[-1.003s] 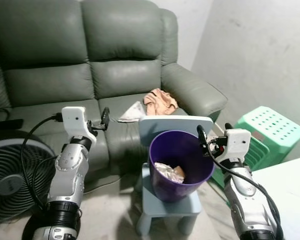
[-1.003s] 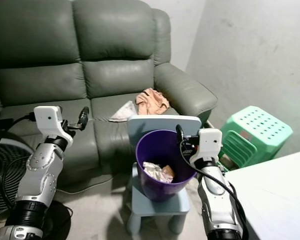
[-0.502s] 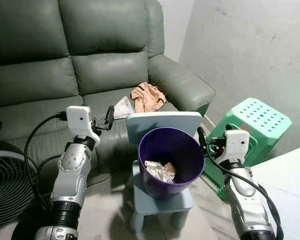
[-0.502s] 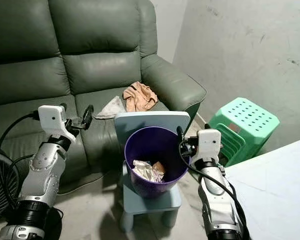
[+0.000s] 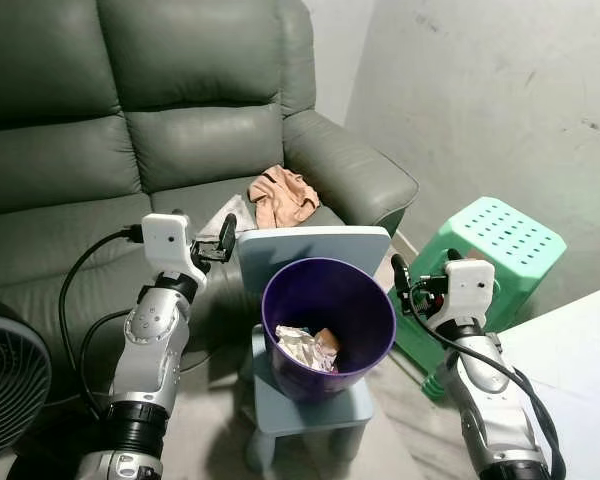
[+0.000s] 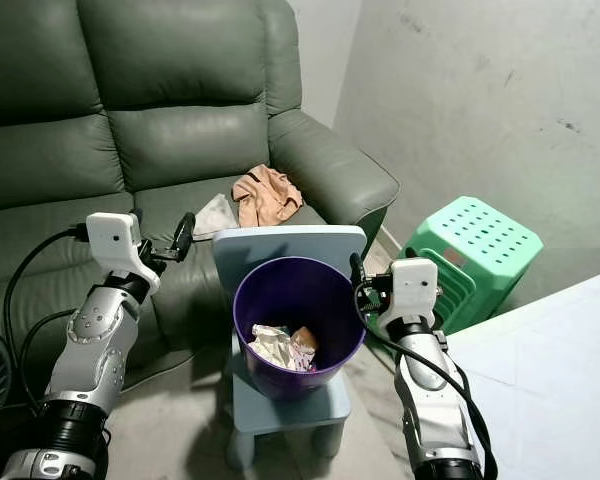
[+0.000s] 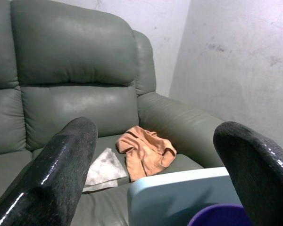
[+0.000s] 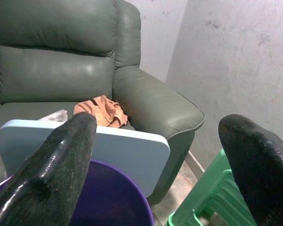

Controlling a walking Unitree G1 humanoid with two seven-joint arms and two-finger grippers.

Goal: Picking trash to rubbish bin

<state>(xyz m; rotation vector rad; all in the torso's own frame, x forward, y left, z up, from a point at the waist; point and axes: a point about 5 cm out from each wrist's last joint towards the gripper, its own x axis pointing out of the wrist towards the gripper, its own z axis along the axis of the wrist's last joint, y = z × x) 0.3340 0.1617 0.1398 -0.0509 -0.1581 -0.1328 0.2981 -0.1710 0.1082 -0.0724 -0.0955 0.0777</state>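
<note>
A purple rubbish bin [image 5: 328, 300] stands on a small pale blue chair [image 5: 310, 250] in front of the sofa, with crumpled trash [image 5: 305, 347] at its bottom. On the sofa seat behind it lie a crumpled orange cloth [image 5: 283, 195] and a grey-white crumpled sheet [image 7: 103, 169]. My left gripper [image 5: 227, 237] is raised to the left of the chair back, open and empty. My right gripper [image 5: 398, 276] is held just right of the bin's rim, also open with nothing between its fingers.
The grey-green leather sofa [image 5: 130, 130] fills the back. A green plastic stool [image 5: 490, 240] stands to the right by the wall. A black fan [image 5: 10, 380] sits at the lower left, and a white table corner [image 5: 580, 350] at the lower right.
The whole picture has shifted, so the camera has moved to the right; the fan has slid towards the left edge. Both grippers have stayed open and empty on either side of the bin.
</note>
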